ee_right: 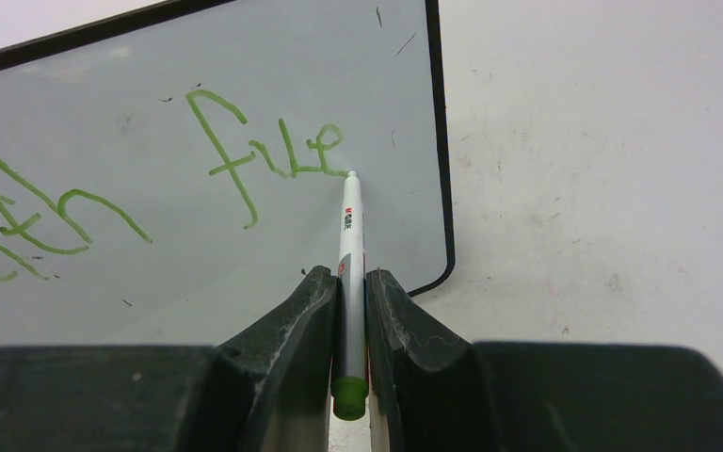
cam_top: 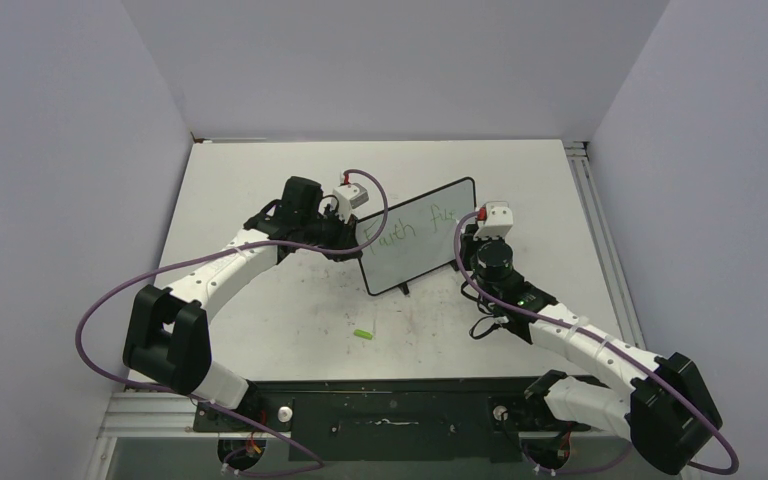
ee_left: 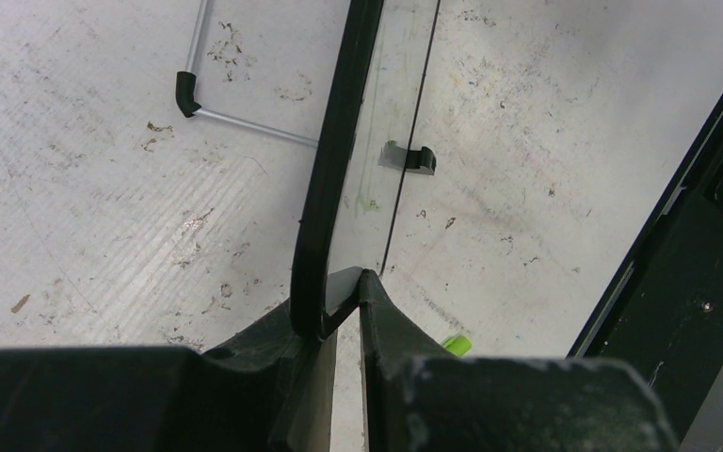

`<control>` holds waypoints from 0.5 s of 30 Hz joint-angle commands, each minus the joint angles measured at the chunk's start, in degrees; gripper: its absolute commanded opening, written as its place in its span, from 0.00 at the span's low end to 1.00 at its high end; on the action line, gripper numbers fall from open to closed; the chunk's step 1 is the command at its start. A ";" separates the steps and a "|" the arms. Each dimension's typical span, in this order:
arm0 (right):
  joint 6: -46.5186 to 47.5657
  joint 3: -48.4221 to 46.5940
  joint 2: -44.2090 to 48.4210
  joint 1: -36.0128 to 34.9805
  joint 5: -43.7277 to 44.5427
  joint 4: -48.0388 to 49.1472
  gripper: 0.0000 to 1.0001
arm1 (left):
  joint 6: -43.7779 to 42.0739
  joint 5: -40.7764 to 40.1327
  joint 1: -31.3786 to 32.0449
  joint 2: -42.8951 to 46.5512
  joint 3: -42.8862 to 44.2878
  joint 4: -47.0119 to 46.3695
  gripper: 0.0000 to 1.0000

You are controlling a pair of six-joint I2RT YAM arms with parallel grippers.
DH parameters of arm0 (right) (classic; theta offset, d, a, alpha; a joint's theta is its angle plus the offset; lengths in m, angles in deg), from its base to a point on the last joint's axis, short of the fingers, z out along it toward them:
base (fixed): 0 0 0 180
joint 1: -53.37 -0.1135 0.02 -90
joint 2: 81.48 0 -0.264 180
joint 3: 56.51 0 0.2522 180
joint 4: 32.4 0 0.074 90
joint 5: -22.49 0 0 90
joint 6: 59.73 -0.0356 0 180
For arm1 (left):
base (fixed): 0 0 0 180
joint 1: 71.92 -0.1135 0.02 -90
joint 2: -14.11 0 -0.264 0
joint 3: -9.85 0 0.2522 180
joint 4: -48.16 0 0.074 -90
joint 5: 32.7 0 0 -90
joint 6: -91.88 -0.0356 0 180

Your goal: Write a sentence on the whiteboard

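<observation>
Two pincers were found engaged. Nearest the arm bases, a small green cap (cam_top: pixel 363 333) lay loose on the scuffed desk (cam_top: pixel 260 330), well apart from both. Beyond it, the right pincer (ee_right: pixel 348 282) was clamped on a white marker (ee_right: pixel 350 221), whose tip was pressed to the board (cam_top: pixel 410 260) just after the last green letter. The left pincer (ee_left: pixel 344 282) was closed on the black frame at the board's left edge. The board was thus steadied, standing on its two small black feet (ee_left: pixel 407 158) near the middle of the desk. The writing (ee_right: pixel 264 155) could be read as "Faith" followed by roughly "fue", running across the board's upper part.

The step in hand was judged to be the second word, partly done, with more presumably to follow. Little bare space was left between the tip and the right frame. The next strokes would need to be kept narrow, and a fresh line lower down would be called for. Light, even pressure would be wanted, lest the board be pushed back.
</observation>
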 commanded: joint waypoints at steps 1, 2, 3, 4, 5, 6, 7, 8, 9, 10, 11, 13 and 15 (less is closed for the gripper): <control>0.04 -0.76 0.67 -0.27 1.13 2.63 0.05 | -3.93 -4.25 0.06 0.96 1.36 1.17 0.00; 0.04 -0.83 1.34 -0.26 1.09 2.30 0.05 | -3.91 -4.25 0.06 0.96 1.37 1.17 0.00; 0.04 -0.95 2.08 -0.27 1.06 2.05 0.05 | -3.93 -4.31 0.06 1.01 1.36 1.14 0.00; 0.05 -1.11 2.83 -0.23 1.05 1.65 0.05 | -3.93 -4.21 0.06 0.97 1.38 1.18 0.00; 0.11 -1.40 3.59 -0.30 1.12 1.31 0.05 | -3.93 -4.24 0.06 0.96 1.36 1.14 0.00; 0.24 -1.74 4.13 -0.26 1.08 0.99 0.05 | -3.93 -4.28 0.06 0.98 1.36 1.18 0.00; 0.50 -2.21 4.54 -0.25 0.79 0.70 0.05 | -3.93 -4.24 0.06 0.96 1.29 1.12 0.00; 0.77 -3.12 4.59 -0.21 0.64 0.26 0.05 | -3.93 -4.28 0.06 0.92 1.27 1.06 0.00; 1.07 -4.12 4.60 -0.12 0.37 -0.49 0.05 | -3.93 -4.33 0.06 0.84 1.31 1.14 0.00; 1.41 -5.03 4.52 -0.01 0.15 -0.88 0.05 | -3.93 -4.31 0.06 0.80 1.37 1.16 0.00; 1.85 -5.81 4.44 0.22 -0.09 -1.02 0.05 | -3.93 -4.32 0.06 0.79 1.40 1.18 0.00; 2.48 -7.16 3.71 1.08 -0.98 -0.95 0.05 | -3.93 -4.33 0.06 0.81 1.42 1.06 0.00; 2.30 -8.22 2.65 2.15 -2.92 -0.54 0.05 | -3.92 -4.34 0.06 0.86 1.37 1.16 0.00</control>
